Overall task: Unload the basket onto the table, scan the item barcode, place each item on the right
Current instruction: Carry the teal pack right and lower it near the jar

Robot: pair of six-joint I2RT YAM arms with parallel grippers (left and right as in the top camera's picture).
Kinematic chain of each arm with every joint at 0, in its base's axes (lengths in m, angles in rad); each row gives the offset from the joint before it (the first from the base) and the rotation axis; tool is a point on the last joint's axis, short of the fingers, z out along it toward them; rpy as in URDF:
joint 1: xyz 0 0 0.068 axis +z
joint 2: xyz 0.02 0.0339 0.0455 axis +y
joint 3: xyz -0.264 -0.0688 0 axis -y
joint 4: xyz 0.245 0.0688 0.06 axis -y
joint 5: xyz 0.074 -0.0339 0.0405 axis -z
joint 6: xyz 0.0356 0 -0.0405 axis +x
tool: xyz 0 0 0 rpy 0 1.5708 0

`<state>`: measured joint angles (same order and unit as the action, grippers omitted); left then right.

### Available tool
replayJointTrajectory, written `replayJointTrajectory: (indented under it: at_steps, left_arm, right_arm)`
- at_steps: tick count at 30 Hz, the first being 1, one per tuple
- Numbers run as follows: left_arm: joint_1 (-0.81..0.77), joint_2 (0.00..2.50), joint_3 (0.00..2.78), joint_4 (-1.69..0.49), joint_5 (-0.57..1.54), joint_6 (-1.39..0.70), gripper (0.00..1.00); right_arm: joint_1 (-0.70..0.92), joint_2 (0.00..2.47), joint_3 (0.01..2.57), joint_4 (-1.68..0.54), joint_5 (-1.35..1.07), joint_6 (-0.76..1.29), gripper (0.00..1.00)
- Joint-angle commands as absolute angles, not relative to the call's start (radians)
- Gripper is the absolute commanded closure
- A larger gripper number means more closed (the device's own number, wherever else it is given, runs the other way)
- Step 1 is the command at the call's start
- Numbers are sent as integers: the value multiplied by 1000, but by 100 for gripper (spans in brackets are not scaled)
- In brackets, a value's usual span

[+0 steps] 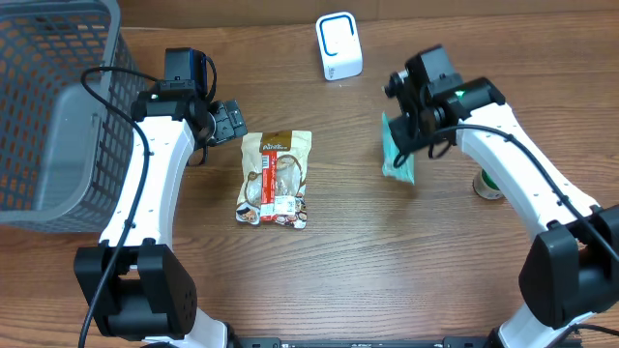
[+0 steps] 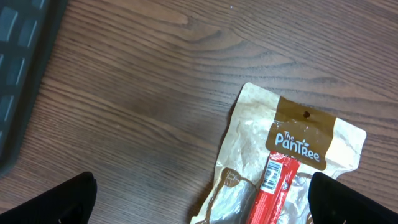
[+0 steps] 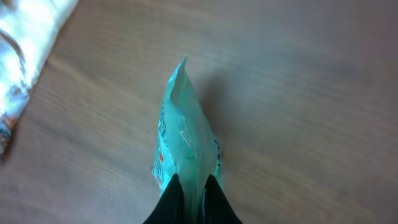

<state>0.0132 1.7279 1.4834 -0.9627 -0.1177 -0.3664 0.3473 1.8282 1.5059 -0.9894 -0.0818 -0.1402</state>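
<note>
**Presenting the teal packet to the scanner**

The right gripper is pinched shut on the upper edge of the teal packet. The packet is edge-on to the wrist camera, off the table. It hangs on the robot's side of the white scanner, toward the right arm, and well apart from it.

To do this step well, I judge the arm should turn the wrist so that a flat printed face points at the scanner's window, not the thin edge. It should then carry the packet closer and hold it steady. The pictures do not show which face carries the barcode. The thin film may flop in so narrow a grip, so slow motion would help.

Farther from the scanner, on the left arm's side, a brown snack bag lies flat with its red label up. The left gripper hovers just beside the bag's top edge, its jaws wide and holding nothing.

A small round object sits beyond the packet, away from the scanner, partly behind the right arm. The grey basket stands farthest off, at the left edge.

Nothing lies between packet and scanner.
</note>
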Motion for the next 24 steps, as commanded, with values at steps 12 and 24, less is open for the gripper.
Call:
replayJointTrajectory:
  at_steps: [12, 24]
  left_arm:
    - [13, 1728, 1495, -963, -133, -359, 0]
    - [12, 1728, 1495, -963, -133, -359, 0]
  right_arm:
    - [230, 1821, 1328, -909, -60, -182, 42]
    - [256, 1821, 1330, -893, -222, 230, 38]
